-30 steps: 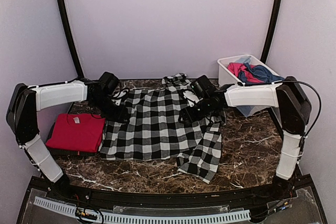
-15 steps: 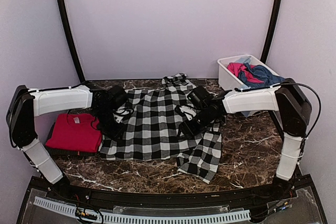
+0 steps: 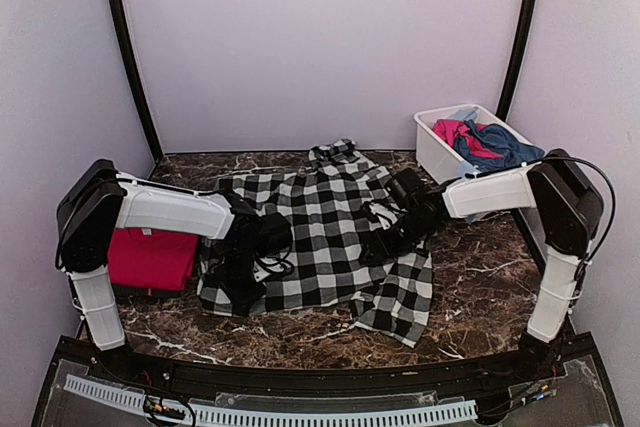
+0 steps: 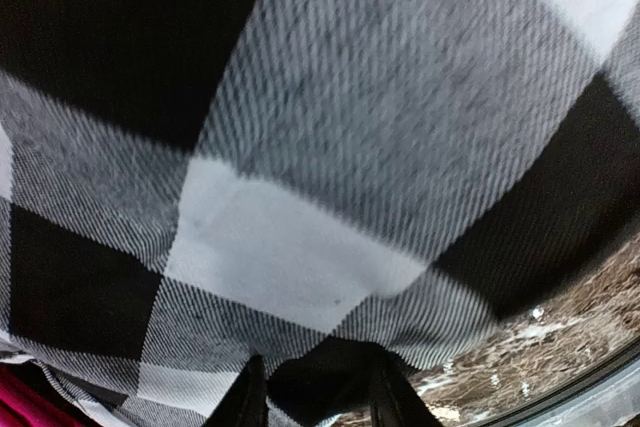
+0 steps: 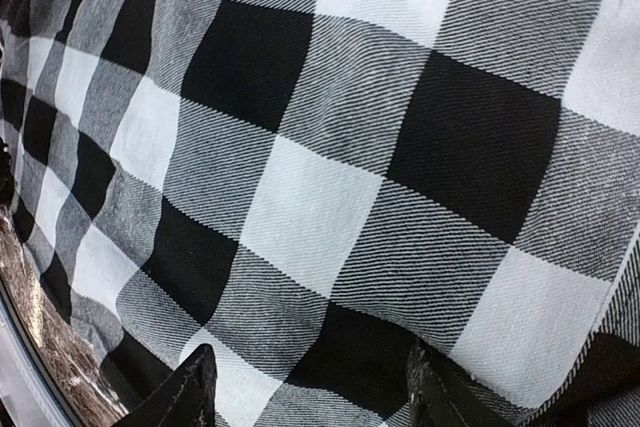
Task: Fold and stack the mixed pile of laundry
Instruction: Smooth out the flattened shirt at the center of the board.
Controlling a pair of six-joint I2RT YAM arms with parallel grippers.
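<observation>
- Since a second ago, the left gripper [image 4: 318, 402] has been swung from the middle of the left part of the checked shirt [image 3: 320, 222] to its near left edge. The right gripper [image 5: 312, 392] has been drawn a little nearer along the shirt's right side.
- The shirt is spread flat on the table [image 3: 480, 287] between the arms. Its collar end lies at the right, and one sleeve trails off at the near right.
- From above, the left gripper is lost against the dark squares, so its jaws cannot be made out there.
- In the left wrist view, the jaws are seen partly closed with a dark fold of cloth between them. Whether the fold is actually pinched cannot be told. Most of that view is blurred cloth.
- In the right wrist view, the jaws are seen spread wide over flat, unbunched cloth, and nothing is held.
- The red tee [image 3: 150, 257] lies folded at the left, partly hidden by the left arm. It is just beside the shirt's edge.
- A pink piece [image 3: 452, 132] and a blue piece [image 3: 495, 139] are heaped in the tub [image 3: 432, 152] at the far right. The tub's near end is hidden behind the right arm.
</observation>
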